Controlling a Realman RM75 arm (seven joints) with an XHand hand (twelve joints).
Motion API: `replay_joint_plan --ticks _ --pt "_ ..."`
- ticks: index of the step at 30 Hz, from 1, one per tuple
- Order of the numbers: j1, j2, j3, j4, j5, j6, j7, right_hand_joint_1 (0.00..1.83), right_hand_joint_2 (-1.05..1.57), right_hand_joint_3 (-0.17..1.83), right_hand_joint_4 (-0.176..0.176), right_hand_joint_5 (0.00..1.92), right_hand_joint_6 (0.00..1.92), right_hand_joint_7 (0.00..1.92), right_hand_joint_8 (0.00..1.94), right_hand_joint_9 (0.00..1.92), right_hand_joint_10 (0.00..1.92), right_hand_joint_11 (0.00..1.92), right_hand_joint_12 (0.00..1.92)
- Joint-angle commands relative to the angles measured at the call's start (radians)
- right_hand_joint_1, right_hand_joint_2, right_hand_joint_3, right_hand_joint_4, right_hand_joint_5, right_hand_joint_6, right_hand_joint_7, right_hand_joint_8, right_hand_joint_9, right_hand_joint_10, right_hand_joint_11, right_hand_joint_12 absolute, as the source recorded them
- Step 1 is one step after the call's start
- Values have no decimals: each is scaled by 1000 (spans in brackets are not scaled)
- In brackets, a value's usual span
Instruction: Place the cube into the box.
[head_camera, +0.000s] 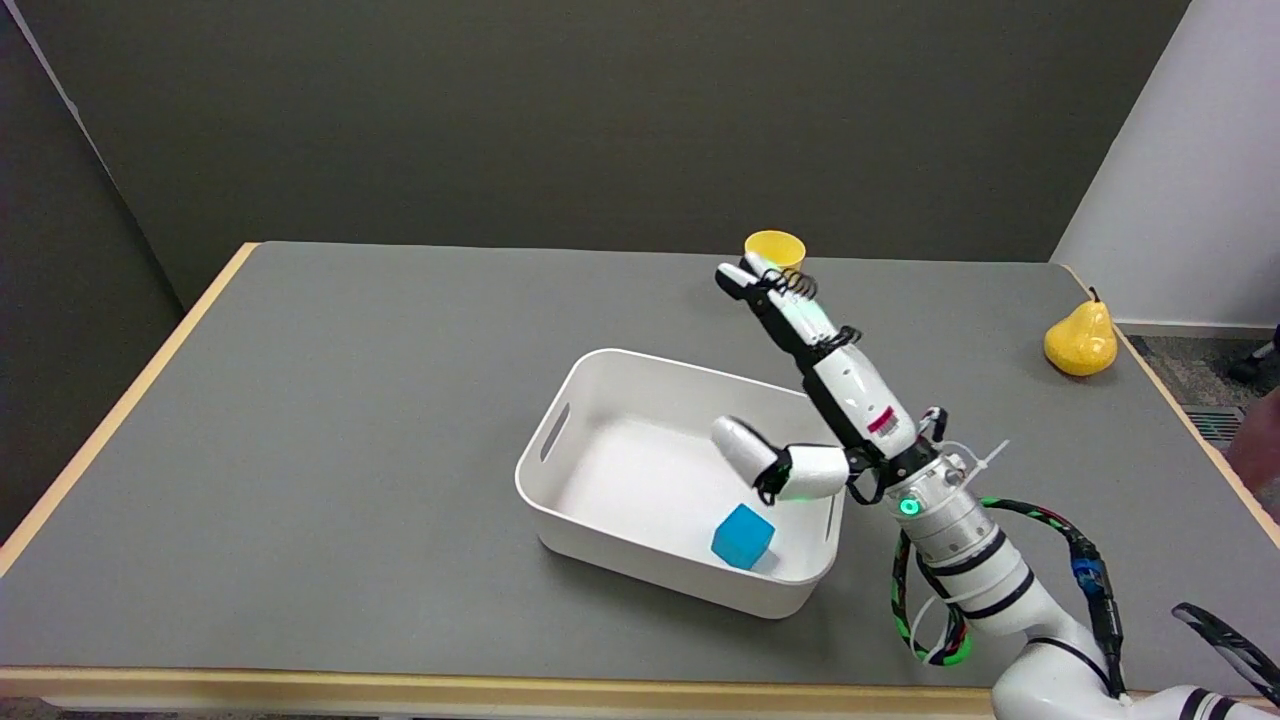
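The cube (743, 536), bright blue, lies on the floor of the white box (560, 500), in the corner nearest the camera and toward the right end wall. It rests on the box floor with nothing touching it.

The robot hand (815, 400) hangs above the box's right end, empty, with its fingers (775, 300) stretched out straight and pointing up and away toward the far edge of the counter (350, 400). The thumb (745, 450) sticks out sideways over the inside of the box, above the cube and apart from it. The white arm (970, 550) reaches in from the lower right, with a green light at the wrist and green and black cables looping beside it.

The box sits near the middle of the grey counter, slightly turned, with a slot handle showing in its left end wall.

A yellow cup (775, 247) stands near the far edge, just behind the fingertips as seen from the camera. A yellow pear (1080, 338) stands upright near the right edge, well apart from the box. A wooden strip runs around the counter's edge, and a dark wall stands behind.
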Motion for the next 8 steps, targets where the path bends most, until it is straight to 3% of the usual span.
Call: replay_joint_plan --ticks 1,8 --pt "-124 39 158 -22 95 319 -340 433 618 936 62 91 387 25 109 -1 92 -1 214" --pt "-248 81 182 -27 301 420 -398 470 627 949 48 137 422 82 264 14 237 -1 310"
